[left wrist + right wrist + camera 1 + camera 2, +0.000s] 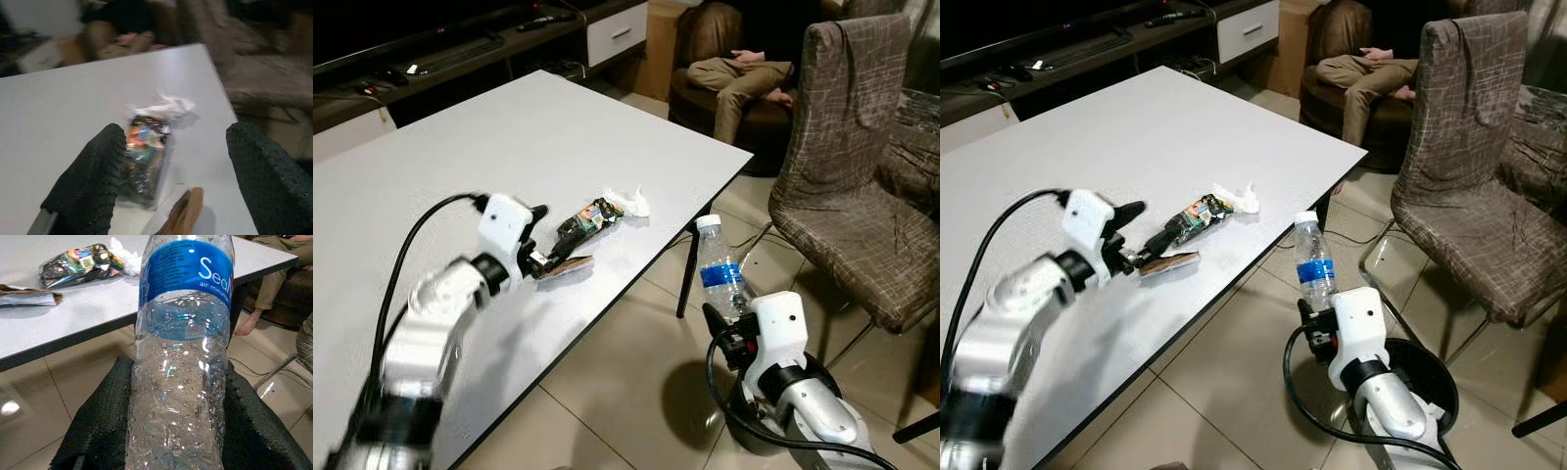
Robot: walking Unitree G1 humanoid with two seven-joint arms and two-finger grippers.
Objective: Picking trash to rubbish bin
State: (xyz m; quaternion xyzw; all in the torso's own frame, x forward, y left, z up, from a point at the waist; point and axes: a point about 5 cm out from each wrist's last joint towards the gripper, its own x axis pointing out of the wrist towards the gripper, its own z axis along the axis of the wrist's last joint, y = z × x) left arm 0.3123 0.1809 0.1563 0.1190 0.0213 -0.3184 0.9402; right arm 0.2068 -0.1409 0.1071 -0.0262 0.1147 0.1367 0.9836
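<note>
On the white table (460, 157), near its right edge, lie a shiny colourful snack wrapper (587, 220), a crumpled white tissue (631, 201) and a flat brown paper scrap (566, 264). My left gripper (544, 240) hovers open just short of the wrapper (144, 156), and the brown scrap (183, 218) lies on the table below and ahead of its fingers (93, 186). Off the table's edge, my right gripper (729, 323) is shut on a clear water bottle (720, 269) with a blue label (188, 269), held upright. A black rubbish bin (1420, 377) stands on the floor right below this arm.
A brown patterned chair (852, 166) stands to the right of the bin. A person (744, 73) sits in a dark armchair beyond the table's far corner. A low TV cabinet (460, 49) runs along the back. Tiled floor lies between table and chair.
</note>
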